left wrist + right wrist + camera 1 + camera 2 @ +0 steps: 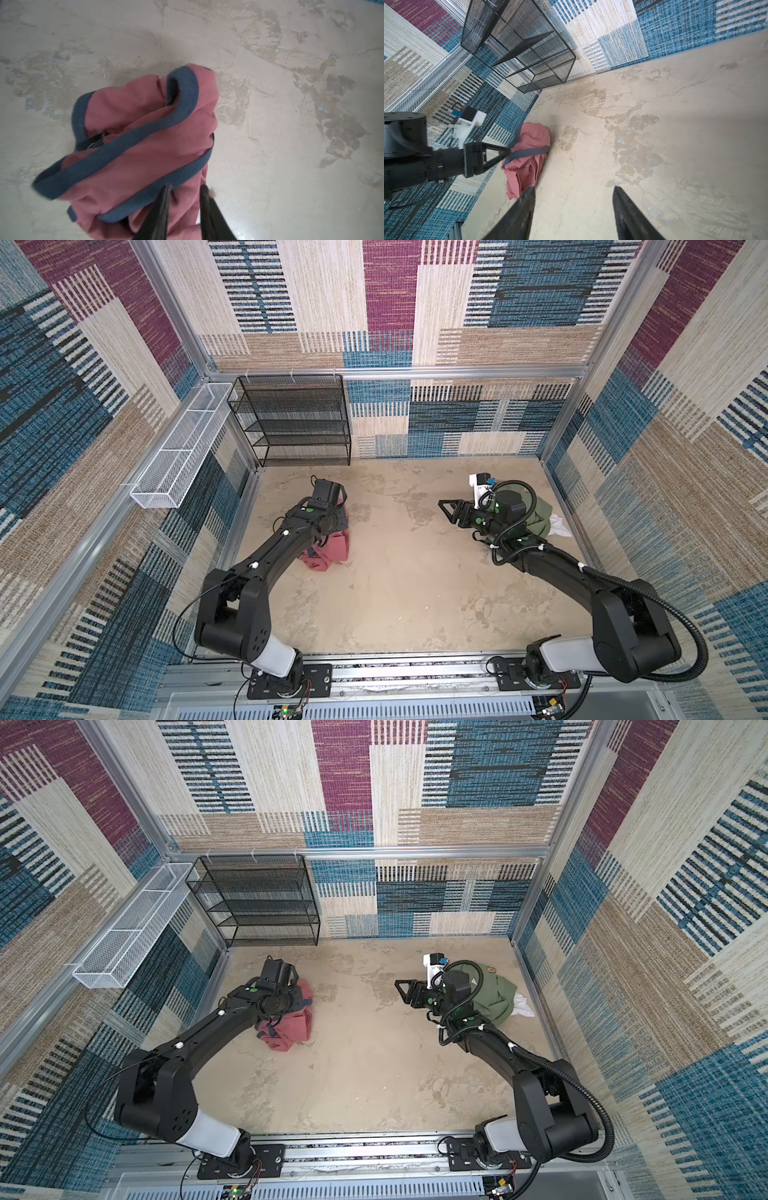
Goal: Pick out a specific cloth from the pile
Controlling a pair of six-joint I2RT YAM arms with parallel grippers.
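The cloth [328, 551] [291, 1029], brick-red with grey-blue trim, lies crumpled on the table at the left, apart from the pile. My left gripper [186, 188] points down over it. Its fingers stand a little apart with red fabric showing between and behind them. In the right wrist view its tip [508, 151] touches the blue trim of the cloth [529, 149]. In both top views my left wrist hides the jaws. The pile [540, 514] [494, 994], olive-green over white [523, 1006], lies at the right, partly behind my right arm. My right gripper [444, 506] [574, 189] hangs open and empty, pointing left.
A black mesh shelf [291, 418] stands against the back wall at the left. A white wire basket [183, 443] hangs on the left wall. Carpeted walls close in the beige table [395, 572] on three sides.
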